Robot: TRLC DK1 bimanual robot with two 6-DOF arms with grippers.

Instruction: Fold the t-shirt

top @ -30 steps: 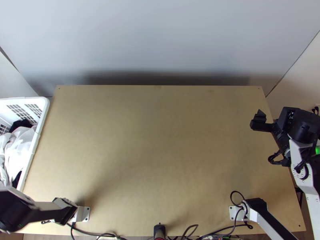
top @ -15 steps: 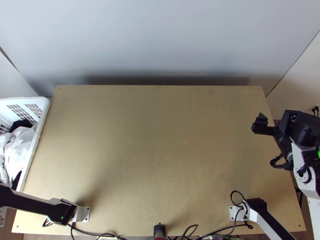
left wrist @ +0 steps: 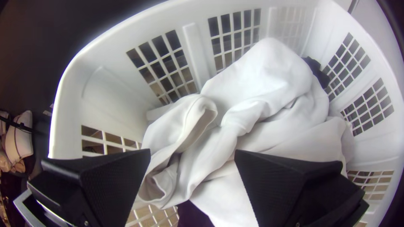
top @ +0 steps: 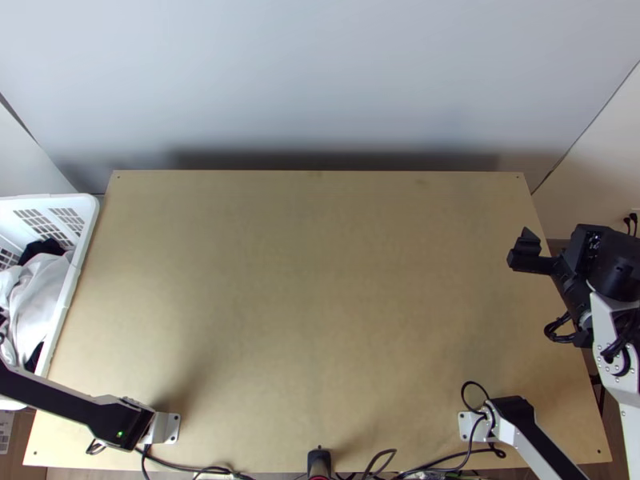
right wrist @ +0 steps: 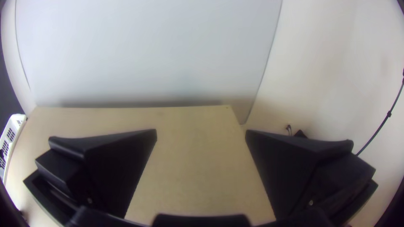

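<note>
I position the left gripper (left wrist: 192, 150), jaws wide apart and empty, over the basket (top: 69, 292); white cloth (top: 36, 300) lies bunched inside. Farther off, my right gripper (top: 557, 244), also wide open, empty, sits near the table's (top: 304, 320) right edge.

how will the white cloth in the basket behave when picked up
The white cloth will probably hang limp, since it lies bunched in soft folds. It may open out unevenly, because its rumpled layers overlap. Its thin-looking edges suggest it is light for its bulk.
</note>
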